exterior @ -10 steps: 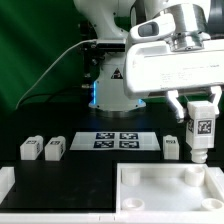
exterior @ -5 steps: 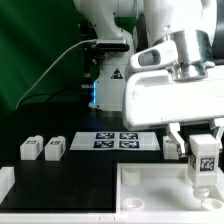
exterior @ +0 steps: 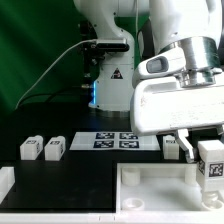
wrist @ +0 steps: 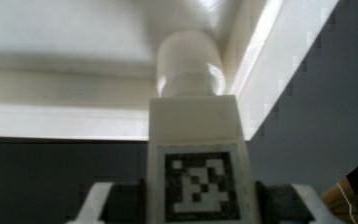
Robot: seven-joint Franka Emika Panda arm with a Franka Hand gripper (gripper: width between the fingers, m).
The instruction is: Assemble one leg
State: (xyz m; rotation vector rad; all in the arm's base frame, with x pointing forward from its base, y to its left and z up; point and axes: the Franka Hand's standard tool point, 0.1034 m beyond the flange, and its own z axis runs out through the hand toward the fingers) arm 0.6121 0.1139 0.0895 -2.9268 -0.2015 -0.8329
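Exterior view: I look from low at the front of the table (exterior: 70, 180), facing the robot base (exterior: 108, 75). The arm (exterior: 185, 100) sits near the lens on the exterior view's right.

Wrist view: I look along the wrist, very close on the leg (wrist: 201, 150), with the tray (wrist: 69, 95) wall behind.

Both views share the leg (exterior: 212, 160) and tray (exterior: 140, 170).

Jaws grip tagged leg (exterior: 212, 162) over wht tray (exterior: 140, 168) at the exterior view's right.
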